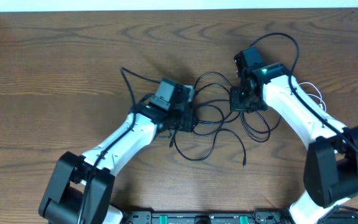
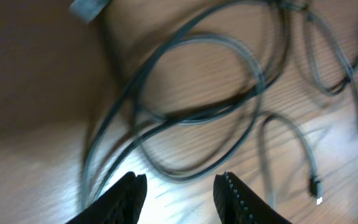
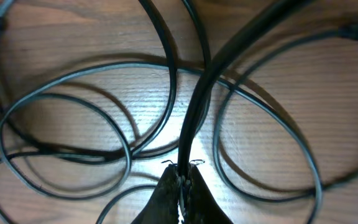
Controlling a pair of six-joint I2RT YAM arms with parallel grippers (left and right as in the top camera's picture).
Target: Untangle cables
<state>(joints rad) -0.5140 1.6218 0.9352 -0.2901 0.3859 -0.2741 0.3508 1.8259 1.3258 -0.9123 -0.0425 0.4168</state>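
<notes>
Wooden table (image 1: 55, 56) held the cables (image 1: 219, 121) tangled at centre. The right gripper (image 3: 182, 171) pinched one black strand running toward twelve o'clock; the left gripper (image 2: 180, 190), parted and empty, had loops at twelve o'clock.

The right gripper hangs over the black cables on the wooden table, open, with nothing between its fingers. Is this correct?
Not quite. The right gripper is not open: its fingers are shut on one black cable, which runs up from between them. The right wrist view shows it. The rest of the statement holds.
</notes>
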